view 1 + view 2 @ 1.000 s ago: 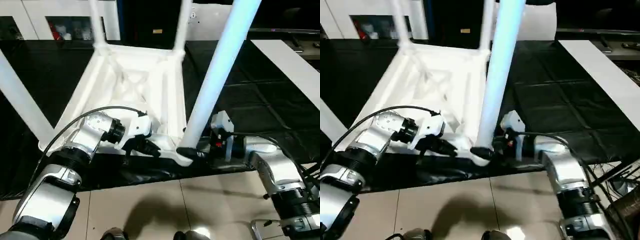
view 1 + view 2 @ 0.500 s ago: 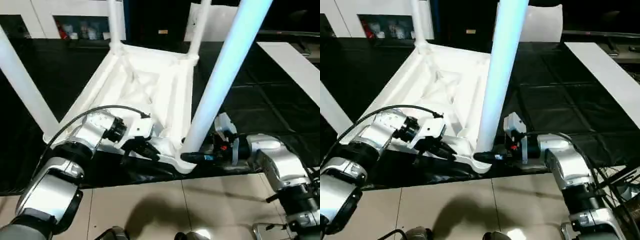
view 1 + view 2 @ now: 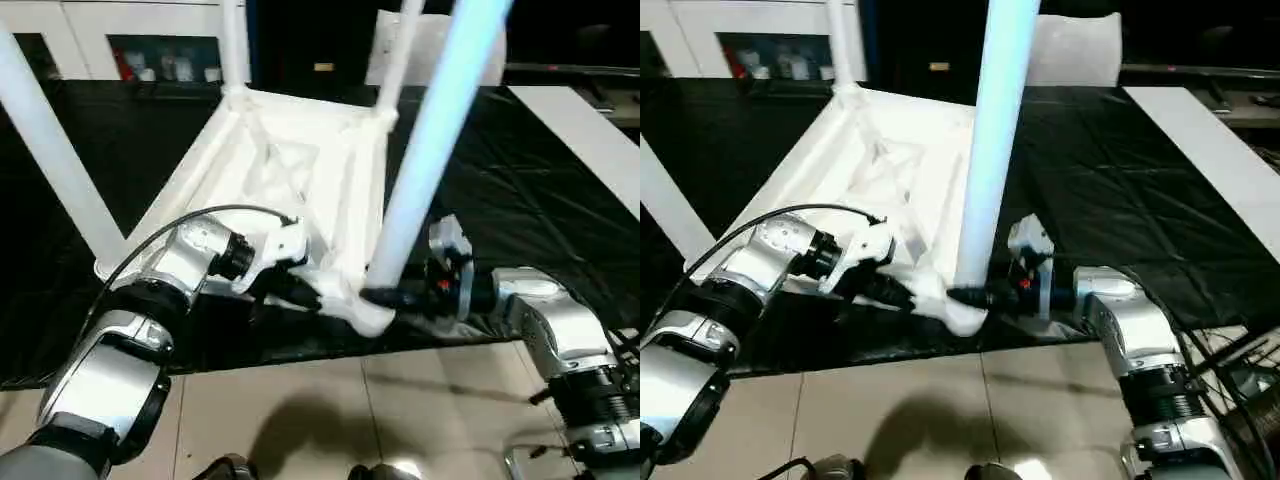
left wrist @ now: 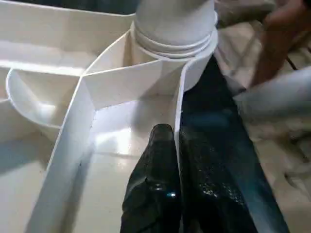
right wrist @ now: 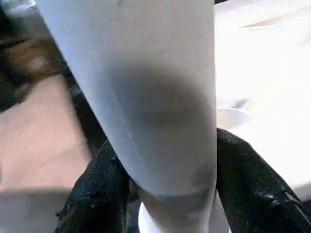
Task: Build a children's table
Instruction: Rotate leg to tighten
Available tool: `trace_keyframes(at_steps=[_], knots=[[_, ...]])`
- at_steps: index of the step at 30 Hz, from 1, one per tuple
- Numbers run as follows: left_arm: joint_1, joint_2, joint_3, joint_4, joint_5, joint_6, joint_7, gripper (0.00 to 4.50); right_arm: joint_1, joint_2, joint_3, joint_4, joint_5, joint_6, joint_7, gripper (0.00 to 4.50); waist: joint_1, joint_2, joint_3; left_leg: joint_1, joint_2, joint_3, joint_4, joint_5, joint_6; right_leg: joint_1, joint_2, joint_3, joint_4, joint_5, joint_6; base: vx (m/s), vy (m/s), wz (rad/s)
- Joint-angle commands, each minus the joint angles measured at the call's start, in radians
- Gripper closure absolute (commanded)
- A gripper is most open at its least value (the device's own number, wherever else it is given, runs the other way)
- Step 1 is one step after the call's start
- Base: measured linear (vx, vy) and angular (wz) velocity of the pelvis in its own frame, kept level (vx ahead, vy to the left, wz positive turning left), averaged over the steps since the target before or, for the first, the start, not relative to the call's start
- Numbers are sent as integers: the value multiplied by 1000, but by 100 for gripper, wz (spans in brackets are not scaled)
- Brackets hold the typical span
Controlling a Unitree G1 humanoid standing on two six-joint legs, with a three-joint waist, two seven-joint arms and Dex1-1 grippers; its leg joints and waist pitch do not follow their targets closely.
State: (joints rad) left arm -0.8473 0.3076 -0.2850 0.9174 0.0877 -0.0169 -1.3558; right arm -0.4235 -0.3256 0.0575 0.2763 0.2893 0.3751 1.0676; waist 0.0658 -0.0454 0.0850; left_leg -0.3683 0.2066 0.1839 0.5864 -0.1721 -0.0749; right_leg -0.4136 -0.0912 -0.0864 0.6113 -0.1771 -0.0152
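The white tabletop (image 3: 300,170) lies upside down on the black mat, ribbed side up, with four white tube legs rising from its corner sockets. The near right leg (image 3: 425,150) leans toward the right as it rises. My right gripper (image 3: 375,297) is shut on that leg just above its socket, and black fingers (image 5: 248,179) hug the tube (image 5: 155,97) on both sides. My left gripper (image 3: 305,293) is shut on the tabletop's near rim beside that socket (image 4: 175,29), with the thin rim wall pinched between its fingertips (image 4: 163,138).
A flat white board (image 3: 590,130) lies on the black mat at the right. A white cabinet with glass doors (image 3: 100,40) stands at the back left. The mat's front edge meets a beige tiled floor (image 3: 300,410) just below my grippers.
The whole view has shifted a little. The near right leg now stands slightly more upright and the tabletop's near corner sits a bit higher. Both grippers keep their holds.
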Motion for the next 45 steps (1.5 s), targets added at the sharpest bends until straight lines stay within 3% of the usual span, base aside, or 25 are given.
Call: trace_keyframes(at_steps=[1,3,7,11,15,18,24,30,38,45], knots=[[-15,-103,31,-55,-28,64,149,450,-25,115,25,-11,2,46,-160,244,-14,-7,-63,5,24,-12,-75,-235,2,51,-57,48,-92,-407,-159,0,0,0],[-6,-135,40,-63,-21,91,221,450,-41,172,20,6,-14,51,-246,244,-30,-9,-64,1,20,-12,-73,-237,2,54,-57,47,-97,-421,-146,0,0,0],[9,-201,52,-86,6,150,401,450,-81,283,16,42,-52,61,-427,244,-54,-7,-65,2,16,-7,-66,-217,28,49,-53,50,-98,-371,-169,0,0,0],[18,-272,68,-114,25,208,566,450,-138,384,-21,123,-111,48,-631,245,-58,-3,-67,4,17,-5,-67,-178,43,50,-48,52,-87,-276,-195,0,0,0],[24,-293,75,-132,34,224,616,450,-160,413,-31,150,-125,16,-658,245,-59,0,-66,7,19,-4,-68,-190,49,50,-48,52,-91,-267,-198,0,0,0],[25,-276,67,-132,42,207,609,450,-162,411,-36,147,-122,4,-648,179,-58,0,-68,3,17,-5,-69,-171,62,55,-47,52,-88,-226,-199,0,0,0],[43,-206,61,-142,52,157,527,450,-123,356,-35,107,-128,-26,-583,125,-60,2,-69,1,18,-5,-69,-168,74,59,-48,53,-84,-189,-209,0,0,0],[61,-114,40,-124,56,59,393,450,-56,232,-17,58,-127,-93,-424,68,-58,2,-66,1,20,-4,-69,-172,85,61,-48,54,-83,-174,-222,0,0,0],[68,-12,-24,-84,50,-111,130,450,-19,83,-14,37,-91,-131,-171,5,-55,4,-66,4,24,-4,-69,-191,85,58,-49,56,-81,-178,-238,0,0,0],[45,28,-48,-43,31,-189,-56,450,-17,-17,10,34,-44,-130,22,5,-27,7,-70,12,29,0,-69,-156,95,60,-51,56,-69,-87,-278,0,0,0]])
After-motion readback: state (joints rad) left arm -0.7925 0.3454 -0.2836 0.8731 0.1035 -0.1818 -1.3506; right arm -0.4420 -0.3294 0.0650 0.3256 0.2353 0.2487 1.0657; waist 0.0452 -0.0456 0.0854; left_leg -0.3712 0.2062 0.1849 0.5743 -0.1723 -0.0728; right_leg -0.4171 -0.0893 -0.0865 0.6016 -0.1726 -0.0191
